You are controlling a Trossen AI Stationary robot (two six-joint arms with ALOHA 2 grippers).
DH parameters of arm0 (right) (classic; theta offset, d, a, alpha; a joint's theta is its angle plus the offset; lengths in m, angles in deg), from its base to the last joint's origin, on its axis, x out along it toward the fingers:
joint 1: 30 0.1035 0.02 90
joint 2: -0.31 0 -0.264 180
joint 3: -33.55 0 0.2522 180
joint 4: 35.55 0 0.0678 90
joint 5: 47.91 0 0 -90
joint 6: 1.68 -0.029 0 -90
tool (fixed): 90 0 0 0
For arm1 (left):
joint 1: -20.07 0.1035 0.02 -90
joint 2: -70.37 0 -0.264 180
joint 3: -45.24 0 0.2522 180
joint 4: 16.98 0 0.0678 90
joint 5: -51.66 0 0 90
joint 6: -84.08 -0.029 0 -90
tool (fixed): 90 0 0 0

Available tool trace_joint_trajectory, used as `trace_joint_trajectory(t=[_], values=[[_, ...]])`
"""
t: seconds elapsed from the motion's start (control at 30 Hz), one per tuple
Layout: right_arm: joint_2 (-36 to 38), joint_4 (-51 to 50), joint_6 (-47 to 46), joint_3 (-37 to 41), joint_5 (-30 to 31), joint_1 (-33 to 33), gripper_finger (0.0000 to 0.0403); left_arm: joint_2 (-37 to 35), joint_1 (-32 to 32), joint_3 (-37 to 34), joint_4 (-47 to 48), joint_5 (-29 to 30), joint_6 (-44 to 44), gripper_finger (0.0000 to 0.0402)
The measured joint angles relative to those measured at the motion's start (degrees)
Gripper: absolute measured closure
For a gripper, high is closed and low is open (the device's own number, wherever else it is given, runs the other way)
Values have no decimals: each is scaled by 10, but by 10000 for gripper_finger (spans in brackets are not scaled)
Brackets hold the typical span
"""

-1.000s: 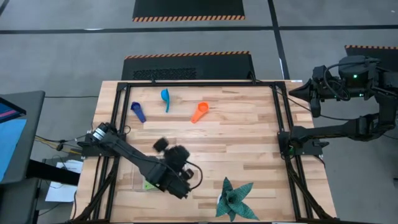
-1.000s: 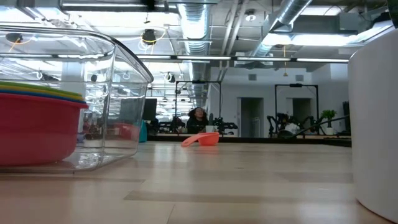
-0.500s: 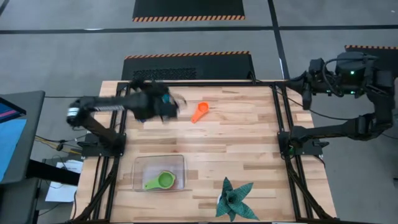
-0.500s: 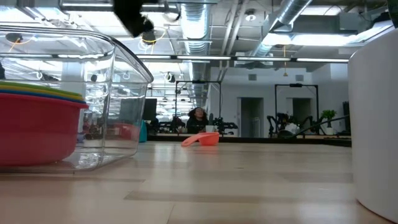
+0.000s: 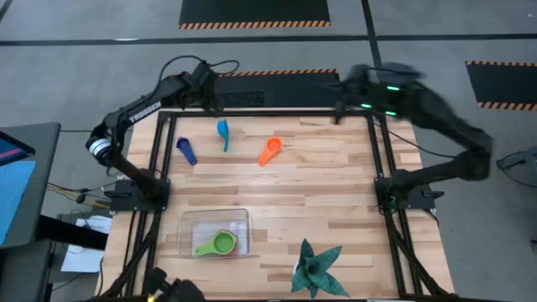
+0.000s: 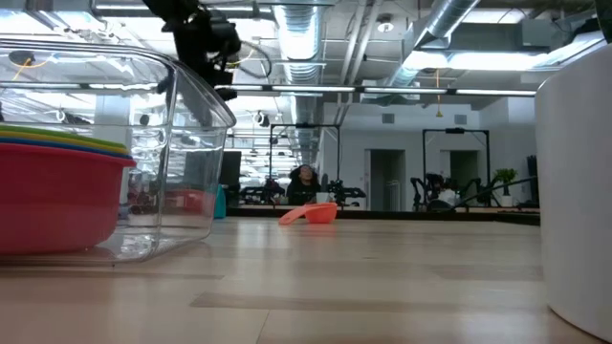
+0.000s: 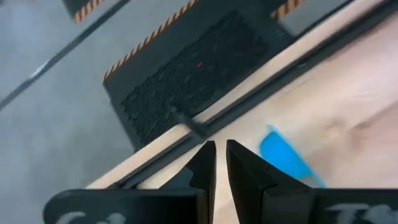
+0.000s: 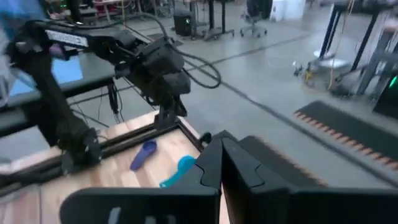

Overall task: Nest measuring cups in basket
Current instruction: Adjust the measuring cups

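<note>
Since half a second ago: left gripper [image 5: 207, 94] swung off the boards to the far rail, right gripper [image 5: 342, 91] swung in to the far right corner. Both empty, fingers near-closed. "TROSSEN" legible on left arm. Green cup [image 5: 221, 244] in basket [image 5: 186, 222], near edge; dark blue [image 5: 186, 151], light blue [image 5: 223, 132], orange [image 5: 268, 151] along far side. Middle boards open.

There are two robot arms, one on the left and one on the right. Seven measuring cups show in all. Three cups lie loose at the far side of the table: one dark blue cup [image 5: 186, 151], one light blue cup [image 5: 223, 132] and one orange cup [image 5: 268, 151]. One clear basket [image 5: 189, 225] sits near the left. It holds four stacked cups: one green cup [image 5: 221, 244], one yellow cup [image 6: 57, 139], one blue cup and one red cup [image 6: 59, 196]. One spiky green plant [image 5: 317, 268] stands near the right.
</note>
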Motion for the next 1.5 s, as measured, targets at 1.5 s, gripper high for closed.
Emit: trace_joint_trajectory(t=[1.5], values=[[-738,-66,-172,-453,-89,12,394,155,50,-2,-32,-121,-35,401]])
